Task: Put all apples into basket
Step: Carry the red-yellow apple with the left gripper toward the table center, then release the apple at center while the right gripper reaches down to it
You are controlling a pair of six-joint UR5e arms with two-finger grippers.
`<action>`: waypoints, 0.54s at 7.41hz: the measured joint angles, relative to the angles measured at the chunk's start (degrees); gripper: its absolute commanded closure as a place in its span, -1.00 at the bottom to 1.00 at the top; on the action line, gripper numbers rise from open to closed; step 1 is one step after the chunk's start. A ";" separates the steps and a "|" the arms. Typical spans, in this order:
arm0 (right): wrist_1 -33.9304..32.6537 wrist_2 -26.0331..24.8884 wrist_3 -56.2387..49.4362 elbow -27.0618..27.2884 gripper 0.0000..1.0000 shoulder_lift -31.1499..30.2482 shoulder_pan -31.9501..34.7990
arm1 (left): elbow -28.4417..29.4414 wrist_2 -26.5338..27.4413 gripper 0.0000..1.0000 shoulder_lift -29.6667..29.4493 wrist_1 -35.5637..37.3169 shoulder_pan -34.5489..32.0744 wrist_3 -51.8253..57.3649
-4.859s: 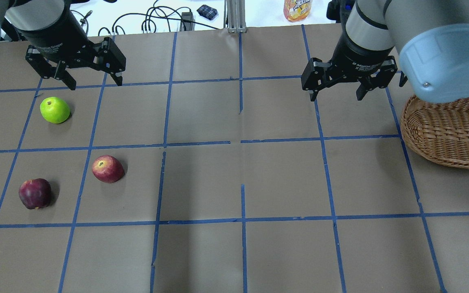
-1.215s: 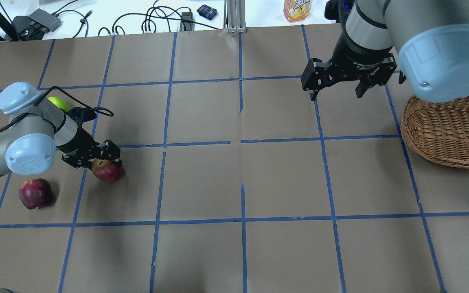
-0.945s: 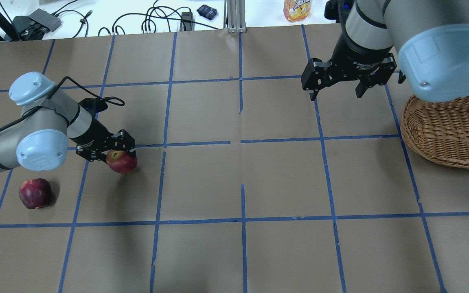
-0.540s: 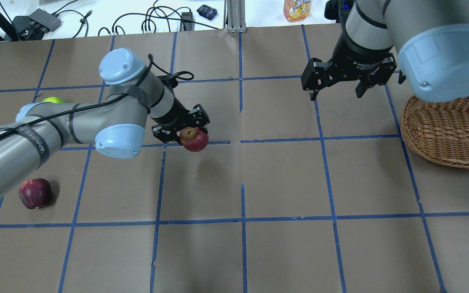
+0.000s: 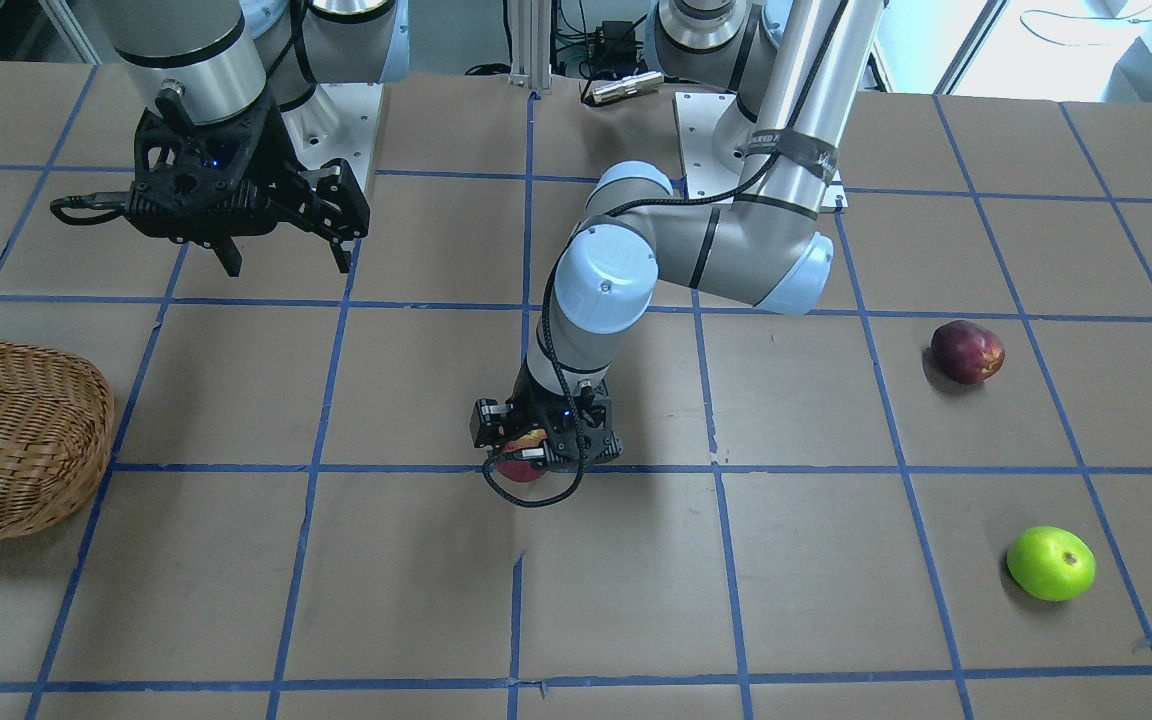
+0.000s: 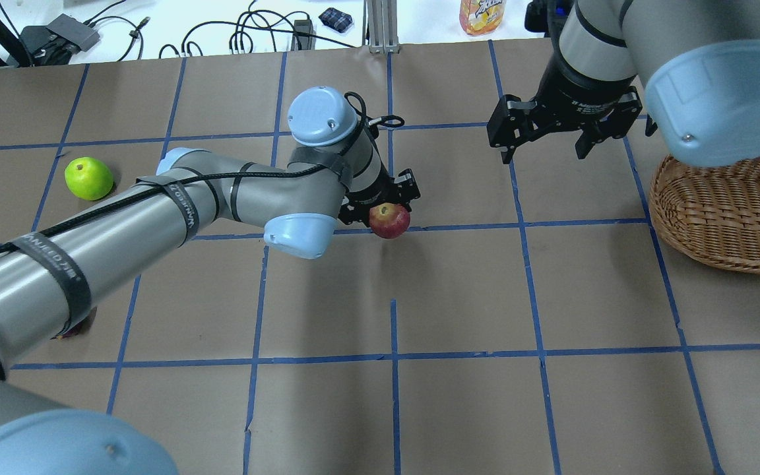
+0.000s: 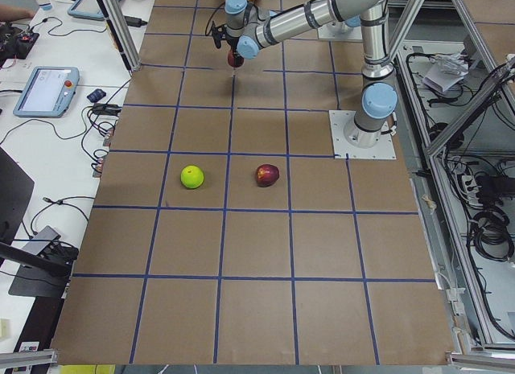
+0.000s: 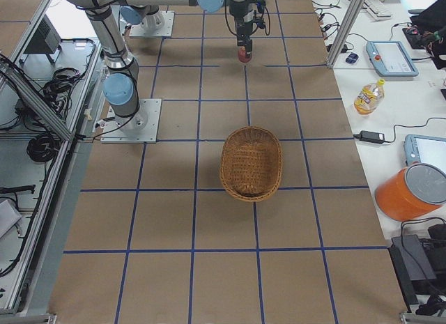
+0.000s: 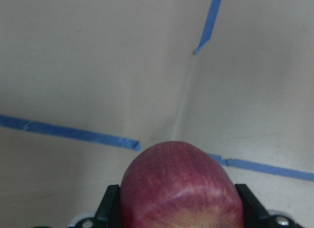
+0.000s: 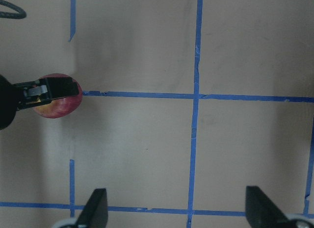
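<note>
My left gripper (image 6: 386,210) is shut on the red, yellow-streaked apple (image 6: 390,221) and holds it just above the table's middle; it fills the lower middle of the left wrist view (image 9: 181,189). The green apple (image 6: 89,178) lies at the far left. The dark purplish-red apple (image 5: 967,351) lies nearer the robot, mostly hidden under my left arm in the overhead view. My right gripper (image 6: 545,148) is open and empty, hovering left of the wicker basket (image 6: 729,211), which holds nothing that I can see.
A bottle of orange drink (image 6: 482,14) and cables (image 6: 248,30) lie beyond the table's far edge. The brown table (image 6: 459,297) is marked with a grid of blue tape. My left arm stretches across the table's left half.
My left gripper came down on the red apple, shut on it, lifted it and carried it right to the table's middle. The right arm has not moved.
</note>
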 measured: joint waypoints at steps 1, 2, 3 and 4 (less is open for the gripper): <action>0.00 -0.04 0.02 0.00 -1.00 0.04 0.04 | 0.20 0.19 -1.00 -1.30 0.93 -0.47 -1.08; -0.02 0.02 -0.04 0.00 -1.00 0.12 0.07 | 0.37 0.46 -1.00 -1.13 1.24 -0.34 -1.62; -0.12 0.08 -0.02 -0.02 -1.00 0.34 0.10 | 0.44 1.88 -1.00 0.29 0.99 1.02 1.82; -0.40 0.13 0.10 -0.19 -1.00 1.18 0.17 | 0.44 3.78 -1.00 2.50 -0.63 4.35 8.75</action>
